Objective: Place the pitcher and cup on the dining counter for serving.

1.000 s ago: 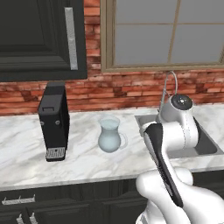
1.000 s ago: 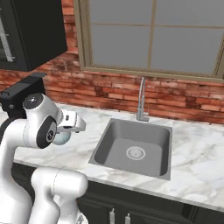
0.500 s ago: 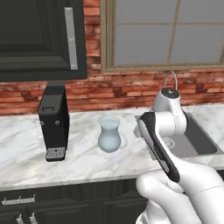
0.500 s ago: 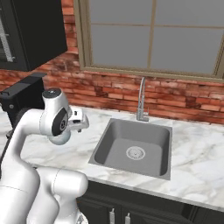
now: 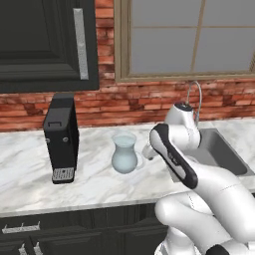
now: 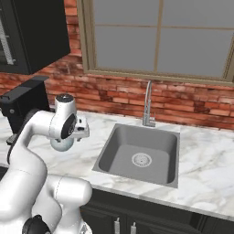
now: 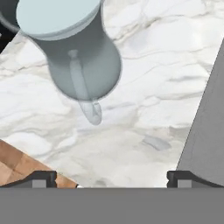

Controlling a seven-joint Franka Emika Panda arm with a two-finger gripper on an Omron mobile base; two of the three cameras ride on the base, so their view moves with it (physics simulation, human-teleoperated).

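The pitcher (image 5: 124,155) stands upright on the marble counter (image 5: 30,174) in the middle of the left base view, between the black coffee machine (image 5: 61,138) at the left and the sink (image 5: 216,152) at the right, apart from both. In the hand view it sits at the upper left, seen from above and behind its handle (image 7: 83,92), which runs down the belly toward the camera. The gripper (image 7: 109,177) hangs above the counter near the pitcher, its jaws spread wide with nothing between them; the two fingertips (image 7: 40,178) show at the bottom corners. The pitcher looks glassy, so it is likely rigid, smooth and slippery, and would break if dropped or knocked against the sink edge. It seems empty, hence probably light but easy to tip at the flared rim. The narrower neck just below the rim looks like the safest hold, since the flare above would stop it sliding out; the round belly may be too wide and slick for the fingers. The handle is thin and could twist in the grip.
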